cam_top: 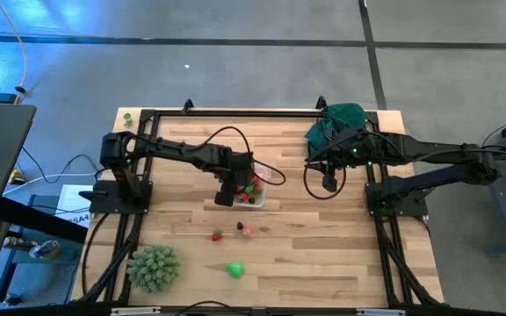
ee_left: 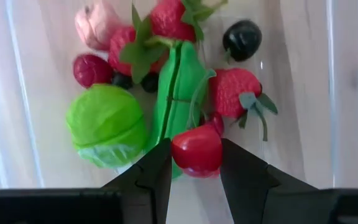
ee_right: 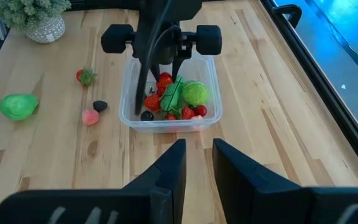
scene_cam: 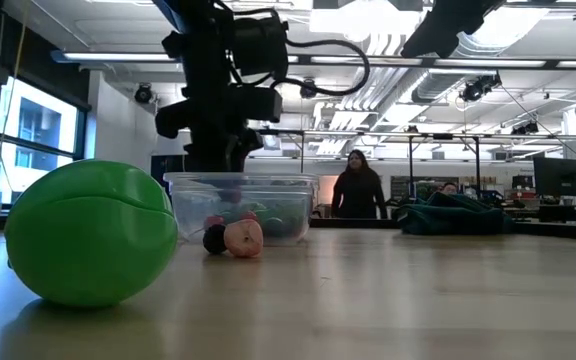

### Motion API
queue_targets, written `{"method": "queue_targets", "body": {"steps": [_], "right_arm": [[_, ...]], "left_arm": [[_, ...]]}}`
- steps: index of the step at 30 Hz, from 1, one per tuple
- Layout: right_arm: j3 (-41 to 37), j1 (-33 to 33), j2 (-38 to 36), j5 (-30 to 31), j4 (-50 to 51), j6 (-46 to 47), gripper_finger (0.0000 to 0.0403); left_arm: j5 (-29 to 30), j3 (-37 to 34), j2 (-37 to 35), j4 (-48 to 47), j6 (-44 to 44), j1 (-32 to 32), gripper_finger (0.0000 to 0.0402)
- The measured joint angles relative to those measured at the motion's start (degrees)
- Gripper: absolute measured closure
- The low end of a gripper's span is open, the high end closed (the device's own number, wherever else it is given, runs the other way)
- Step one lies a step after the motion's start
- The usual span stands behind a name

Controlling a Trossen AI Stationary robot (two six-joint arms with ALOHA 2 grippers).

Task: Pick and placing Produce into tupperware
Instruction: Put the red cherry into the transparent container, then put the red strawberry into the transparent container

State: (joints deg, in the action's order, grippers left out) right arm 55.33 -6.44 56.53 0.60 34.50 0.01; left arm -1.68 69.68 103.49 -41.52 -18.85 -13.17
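Note:
The clear tupperware (cam_top: 255, 200) sits mid-table, holding strawberries, a green cabbage (ee_left: 106, 124), a green pod and a dark berry (ee_left: 242, 39). My left gripper (ee_left: 196, 167) points down into it (ee_right: 157, 78), shut on a small red fruit (ee_left: 196, 151). On the wood nearer the front lie a strawberry (cam_top: 217, 235), a dark piece (cam_top: 239, 226), a pink piece (cam_top: 247, 231) and a bigger bright green fruit (cam_top: 234, 269). My right gripper (cam_top: 329, 183) hovers open to the right of the container (ee_right: 169, 118), touching nothing. My left gripper pinches the small red fruit (ee_left: 197, 146) between its two fingers, one on each side. The fingers come from above, pointing down into the tupperware. The fruit sits among the produce in the container; whether it rests on it, I cannot tell.
A large spiky pale-green potted plant stands at the near left corner. A dark green cloth (cam_top: 341, 123) lies at the far right, under the right arm. A person (scene_cam: 358, 190) stands in the room beyond. Bare wood lies right of the container.

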Motion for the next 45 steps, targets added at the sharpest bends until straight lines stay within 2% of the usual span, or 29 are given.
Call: {"method": "queue_targets", "body": {"steps": [15,24,28,35,38,42,45], "right_arm": [[0.0,0.02,0.02,0.0,-0.01,0.0,0.0334],[0.0,0.01,0.02,0.0,-0.02,0.0,0.0334],[0.0,0.0,0.02,0.0,-0.02,0.0,0.0334],[0.0,0.0,0.0,0.0,0.0,0.0,0.0334],[0.0,0.02,0.01,0.0,-0.02,0.0,0.0334],[0.0,0.01,0.01,0.0,-0.02,0.0,0.0334],[0.0,0.0,0.0,0.0,-0.02,0.0,0.0334]], "left_arm": [[0.81,0.01,0.65,0.82,-0.39,0.0,0.0287],[1.55,0.01,0.65,0.81,-1.11,0.0,0.023],[0.73,0.01,-0.18,0.1,-1.46,0.0,0.0221],[-0.26,0.01,-8.59,-3.92,0.44,0.2,0.022],[1.63,0.01,-13.59,-6.86,3.42,1.64,0.022],[4.71,0.03,-19.63,-10.13,7.89,6.32,0.022],[6.77,0.05,-21.91,-11.04,11.71,12.25,0.022]]}}
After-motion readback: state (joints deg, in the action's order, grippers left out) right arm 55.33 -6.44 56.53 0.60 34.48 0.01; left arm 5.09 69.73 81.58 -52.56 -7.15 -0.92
